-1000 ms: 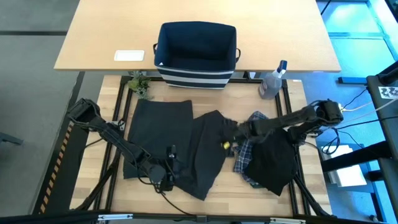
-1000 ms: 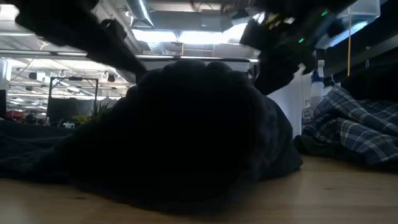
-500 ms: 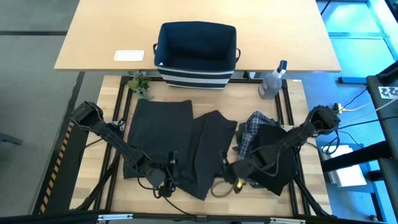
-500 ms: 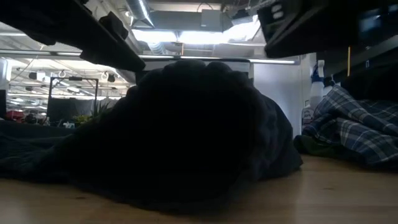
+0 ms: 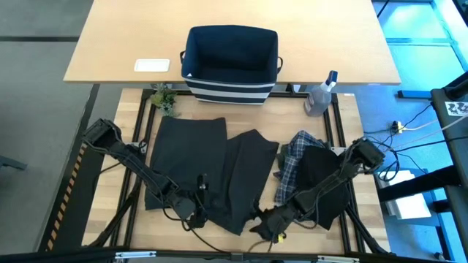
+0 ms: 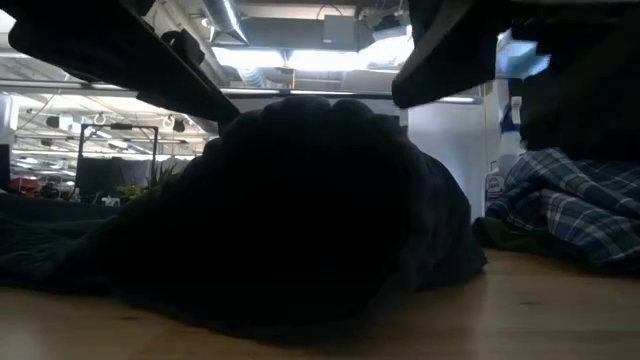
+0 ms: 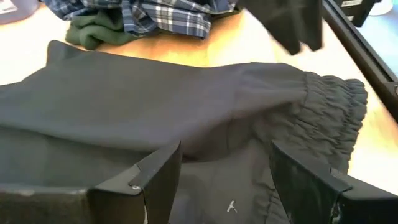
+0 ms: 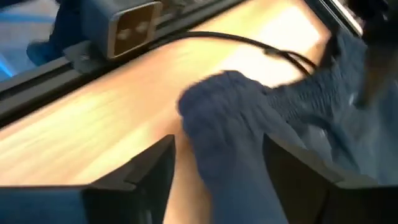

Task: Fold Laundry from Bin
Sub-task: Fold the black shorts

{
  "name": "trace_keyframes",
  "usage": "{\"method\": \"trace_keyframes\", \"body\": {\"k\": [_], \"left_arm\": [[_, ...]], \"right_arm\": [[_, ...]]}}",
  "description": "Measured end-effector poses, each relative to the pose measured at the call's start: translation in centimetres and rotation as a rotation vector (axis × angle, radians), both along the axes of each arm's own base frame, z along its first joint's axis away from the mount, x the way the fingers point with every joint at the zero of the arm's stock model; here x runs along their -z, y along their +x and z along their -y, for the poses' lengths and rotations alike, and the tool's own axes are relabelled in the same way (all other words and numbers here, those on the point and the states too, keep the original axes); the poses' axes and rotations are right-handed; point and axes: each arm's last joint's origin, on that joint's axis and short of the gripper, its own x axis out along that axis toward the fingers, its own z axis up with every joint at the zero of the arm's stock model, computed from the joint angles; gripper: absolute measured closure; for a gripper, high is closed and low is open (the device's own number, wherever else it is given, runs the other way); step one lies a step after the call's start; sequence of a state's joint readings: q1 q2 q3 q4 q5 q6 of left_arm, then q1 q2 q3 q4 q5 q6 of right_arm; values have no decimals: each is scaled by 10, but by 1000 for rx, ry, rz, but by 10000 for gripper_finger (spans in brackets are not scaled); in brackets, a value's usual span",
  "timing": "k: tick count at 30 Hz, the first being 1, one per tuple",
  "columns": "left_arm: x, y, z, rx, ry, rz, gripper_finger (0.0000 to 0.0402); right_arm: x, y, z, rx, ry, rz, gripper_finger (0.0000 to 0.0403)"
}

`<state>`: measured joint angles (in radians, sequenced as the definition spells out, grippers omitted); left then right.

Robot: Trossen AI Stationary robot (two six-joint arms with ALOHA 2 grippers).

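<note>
Bare tabletop [image 5: 241,245] before spread laundry [image 5: 219,172]

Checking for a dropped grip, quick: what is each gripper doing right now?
Left gripper: open, over the dark garment, holding nothing.
Right gripper: open, at the garment's front corner, nothing clamped.

Low view: dark garment mound [image 6: 300,220] blocks most of the bench behind it, plaid shirt [image 6: 570,200] cut off by the frame edge; right wrist view: cloth [image 8: 249,124] too blurred to identify; high view: right tool [image 5: 267,223] too small to read its fingers.
</note>
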<state>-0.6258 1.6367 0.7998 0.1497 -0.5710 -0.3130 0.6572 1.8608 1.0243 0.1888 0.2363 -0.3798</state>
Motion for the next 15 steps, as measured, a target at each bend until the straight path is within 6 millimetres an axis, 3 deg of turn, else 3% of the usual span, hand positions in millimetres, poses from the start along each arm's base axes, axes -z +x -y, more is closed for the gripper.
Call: {"method": "trace_keyframes", "body": {"k": [7,15], "left_arm": [[0,2,-4,-46,4,11,168],[-1,3,-7,-105,-24,34,168]], "right_arm": [[5,-2,-24,-97,-198,89,122],[33,7,-29,-71,-406,122,120]]}}
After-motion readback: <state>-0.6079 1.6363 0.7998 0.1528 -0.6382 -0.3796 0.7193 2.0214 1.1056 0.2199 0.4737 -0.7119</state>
